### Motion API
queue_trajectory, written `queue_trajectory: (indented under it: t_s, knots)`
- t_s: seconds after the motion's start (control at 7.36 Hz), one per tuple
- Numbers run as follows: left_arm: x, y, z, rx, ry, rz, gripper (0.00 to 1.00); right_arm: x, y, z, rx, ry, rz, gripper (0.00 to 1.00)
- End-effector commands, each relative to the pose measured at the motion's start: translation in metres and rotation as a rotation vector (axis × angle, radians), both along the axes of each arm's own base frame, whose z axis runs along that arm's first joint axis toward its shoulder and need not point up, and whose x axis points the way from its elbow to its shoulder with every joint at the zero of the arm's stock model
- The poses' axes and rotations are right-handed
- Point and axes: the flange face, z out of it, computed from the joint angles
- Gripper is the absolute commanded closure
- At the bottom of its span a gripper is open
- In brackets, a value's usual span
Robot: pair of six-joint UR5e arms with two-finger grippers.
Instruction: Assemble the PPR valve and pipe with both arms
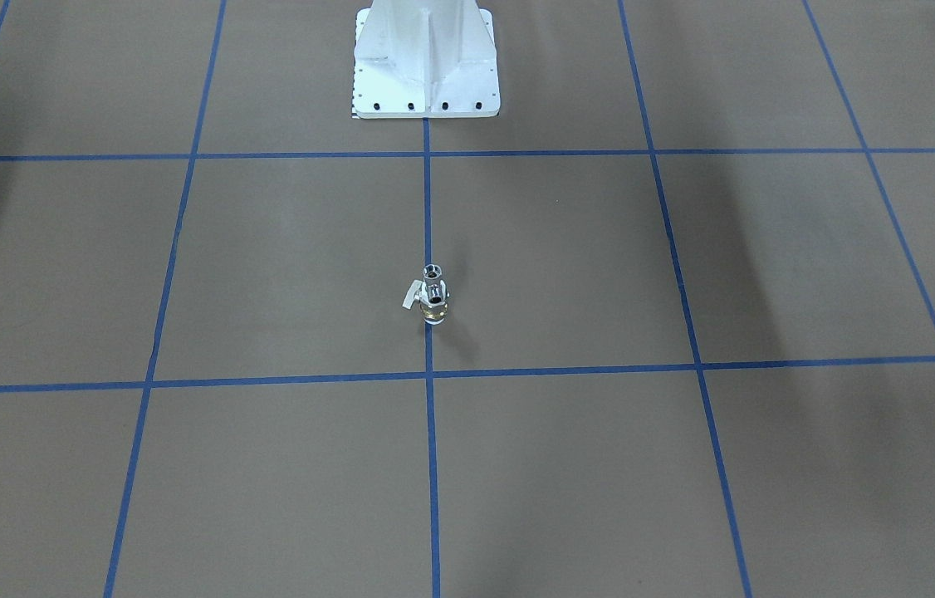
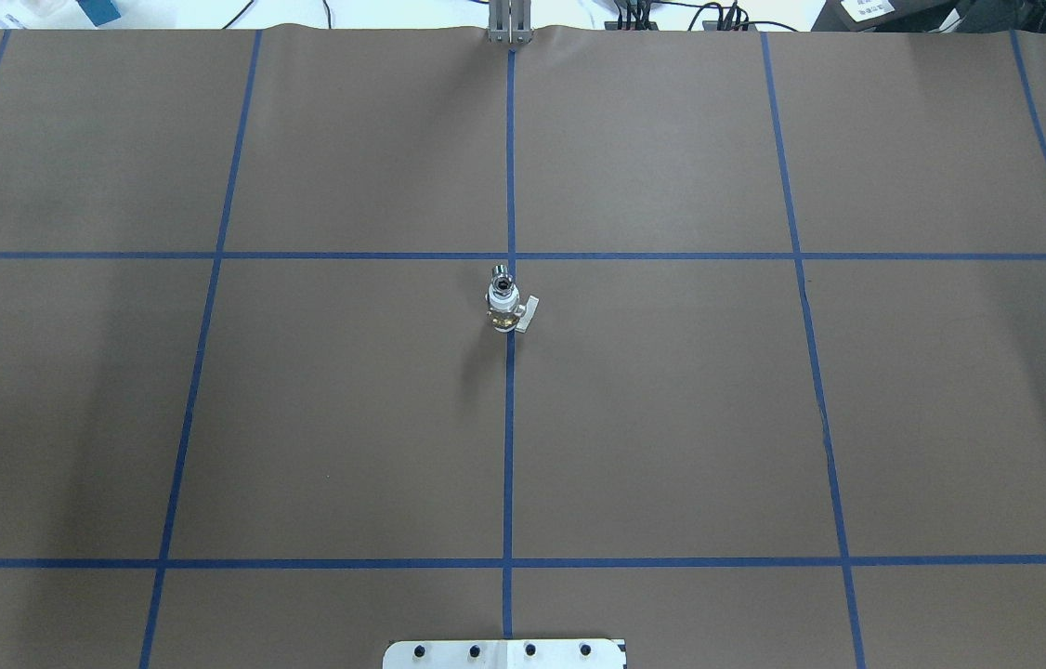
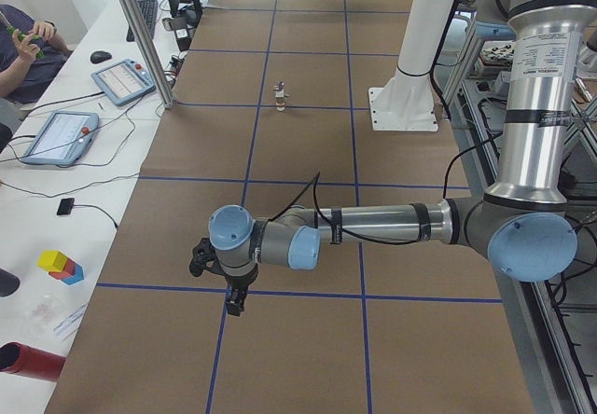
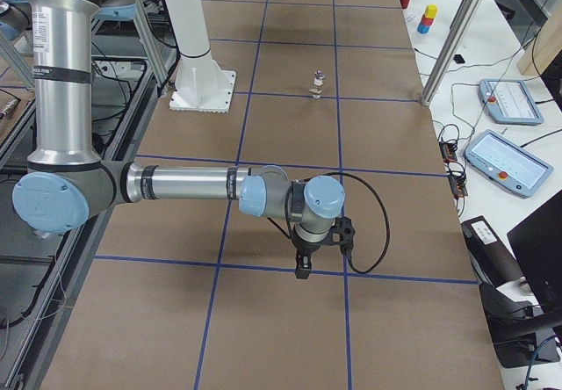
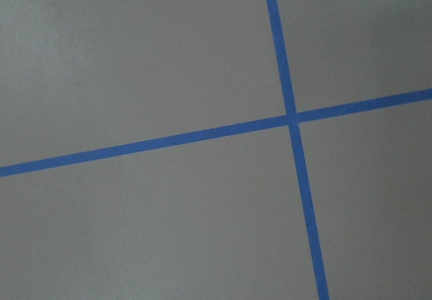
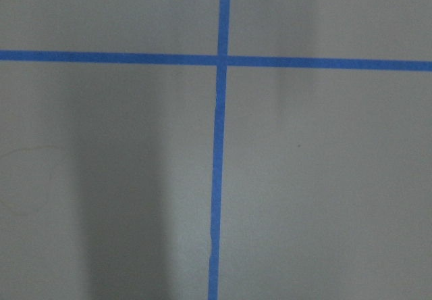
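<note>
The PPR valve [image 1: 433,311], with brass middle and a small white lever [image 1: 411,296], stands upright at the table's centre on a blue tape line. The silver pipe [image 1: 432,276] sits on top of it, touching, as one stack. The stack also shows in the overhead view, with the valve [image 2: 506,319] under the pipe [image 2: 503,282], and small in the left view [image 3: 280,97] and the right view [image 4: 318,83]. My left gripper [image 3: 234,295] and right gripper [image 4: 303,265] hang low over bare paper at the table's ends, far from the stack. I cannot tell whether they are open or shut. Both wrist views show only brown paper and blue tape.
The white pedestal [image 1: 426,66] stands at the robot's side of the table. Blue tape lines [image 2: 509,446] grid the brown paper. A side bench holds tablets [image 3: 58,136] and an aluminium post [image 3: 140,36]. An operator [image 3: 23,50] sits at the far left.
</note>
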Motion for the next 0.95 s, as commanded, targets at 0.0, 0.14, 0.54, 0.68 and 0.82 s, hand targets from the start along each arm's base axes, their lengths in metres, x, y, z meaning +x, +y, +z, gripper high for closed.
queue_trajectory:
  t_s: [0.0, 0.14, 0.54, 0.68, 0.82]
  knots:
    - [-0.0005, 0.0099, -0.0600, -0.027, 0.008, -0.003, 0.00, 0.0141, 0.0167, 0.0120, -0.015, -0.015, 0.022, 0.01]
    - [-0.0005, 0.0134, -0.0622, -0.026, 0.009, -0.003, 0.00, 0.0173, 0.0170, 0.0104, -0.012, -0.017, 0.030, 0.01]
    - [-0.0024, 0.0136, -0.0611, -0.027, 0.005, -0.007, 0.00, 0.0177, 0.0162, 0.0095, -0.014, -0.021, 0.036, 0.01]
    - [-0.0024, 0.0135, -0.0619, -0.025, 0.005, -0.007, 0.00, 0.0174, 0.0146, 0.0078, -0.012, -0.025, 0.037, 0.01]
    - [-0.0024, 0.0136, -0.0610, -0.029, 0.004, -0.007, 0.00, 0.0173, 0.0135, 0.0062, -0.007, -0.027, 0.038, 0.01]
